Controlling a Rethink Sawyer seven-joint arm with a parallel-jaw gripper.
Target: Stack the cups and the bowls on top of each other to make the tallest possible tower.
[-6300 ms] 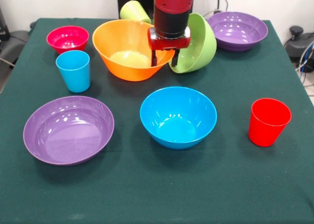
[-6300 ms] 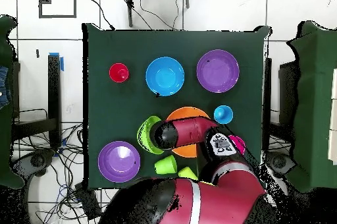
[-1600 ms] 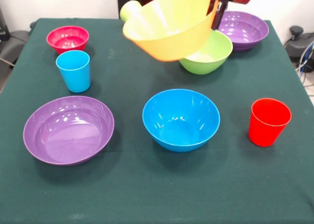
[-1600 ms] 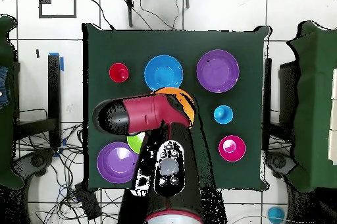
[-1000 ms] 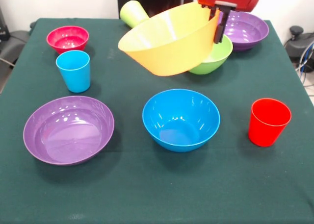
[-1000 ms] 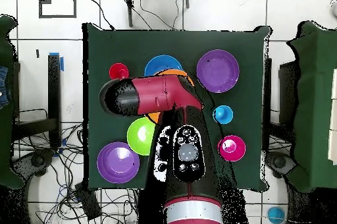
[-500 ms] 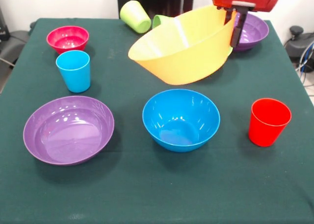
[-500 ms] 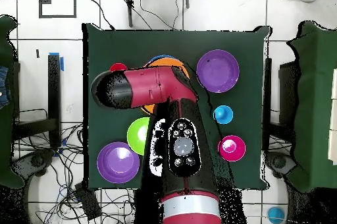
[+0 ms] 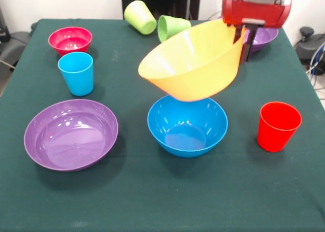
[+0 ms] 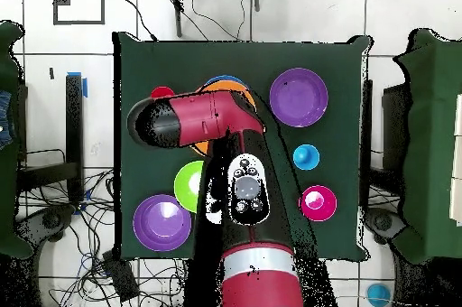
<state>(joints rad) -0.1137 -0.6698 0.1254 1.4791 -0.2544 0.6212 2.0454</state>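
My gripper (image 9: 242,39) is shut on the right rim of the large orange bowl (image 9: 195,64). It holds the bowl tilted in the air, just above the blue bowl (image 9: 187,128). The red cup (image 9: 278,125) stands to the right. The sky blue cup (image 9: 76,73) and the small red bowl (image 9: 70,40) stand at the left. A yellow-green cup (image 9: 140,17) and a green cup (image 9: 171,27) lie on their sides at the back. The green bowl (image 10: 189,186) shows only in the overhead view. No stacked tower is in view.
One wide purple bowl (image 9: 71,134) sits at the front left. The other purple bowl (image 9: 264,36) is at the back right, partly behind my gripper. In the overhead view my arm (image 10: 244,195) covers the table's middle.
My gripper has carried the orange bowl from the back of the table towards the front and higher, so it now hangs over the blue bowl. The green cup has come into sight.
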